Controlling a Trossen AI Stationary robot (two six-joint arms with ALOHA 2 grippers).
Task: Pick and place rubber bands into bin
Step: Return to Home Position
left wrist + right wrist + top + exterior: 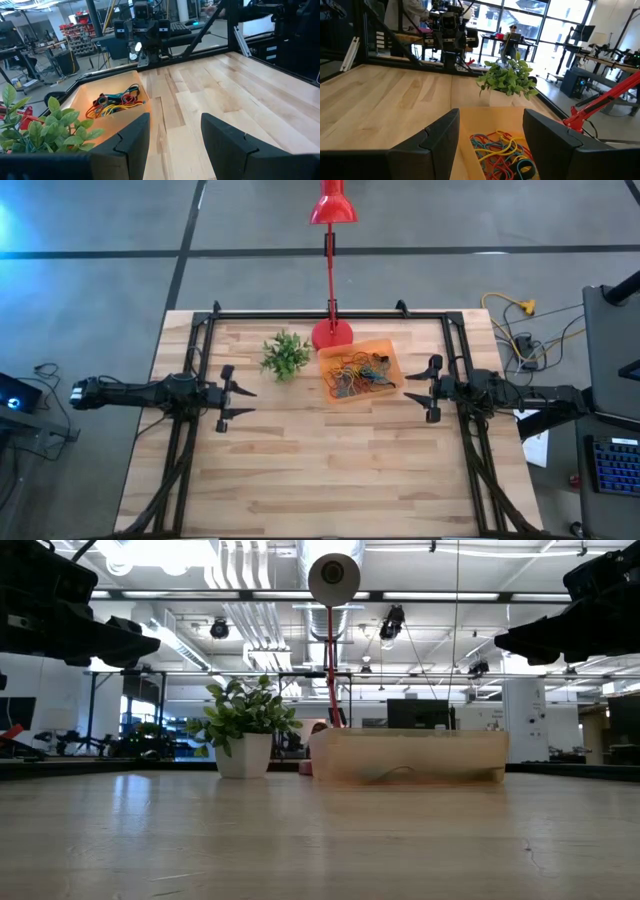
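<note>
A: Location of the rubber bands [355,375]?
B: Heaped inside the bin [388,352], just beside the plant [285,356].
A: Grippers?
B: The left gripper [240,400] and right gripper [414,388]: fingers spread, flanking the bin, touching nothing.

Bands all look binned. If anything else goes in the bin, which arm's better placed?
Right. The right hand, open, sits just beside the bin, facing it. The left hand is farther off, past the plant. The rubber bands lie in the bin.

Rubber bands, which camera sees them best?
Right wrist view: the rubber bands lie close, colours plain, in the bin. High view: a small tangle. Left wrist: farther off. Low view: mostly the bin's wall.
</note>
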